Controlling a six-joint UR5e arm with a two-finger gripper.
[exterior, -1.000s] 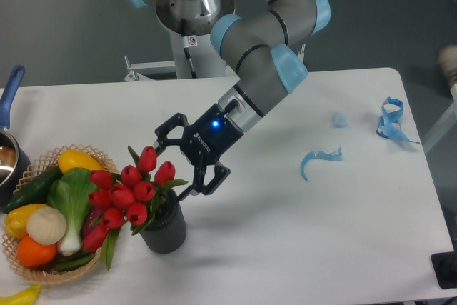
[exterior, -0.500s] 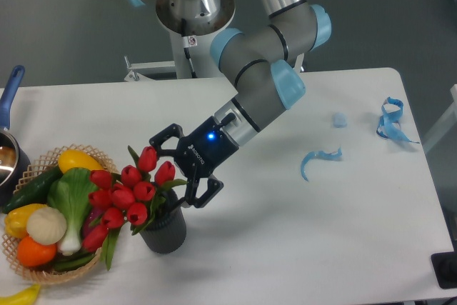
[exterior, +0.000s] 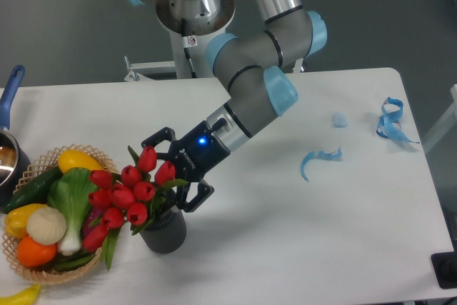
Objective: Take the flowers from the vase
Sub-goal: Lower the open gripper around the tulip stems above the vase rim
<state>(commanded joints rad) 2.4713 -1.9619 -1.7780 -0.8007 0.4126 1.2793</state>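
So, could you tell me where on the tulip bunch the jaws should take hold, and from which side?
Probably on the green stems just above the vase rim, below the red buds of the flowers. The bunch leans left toward the wicker basket, so its right side is open. The gripper sits there, jaws open; closing on the stems spares the buds.

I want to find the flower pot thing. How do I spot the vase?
Look at the white table, near its front left. Beside the wicker basket of vegetables stands the vase: short, dark grey, ribbed, and the only thing holding the red tulips.
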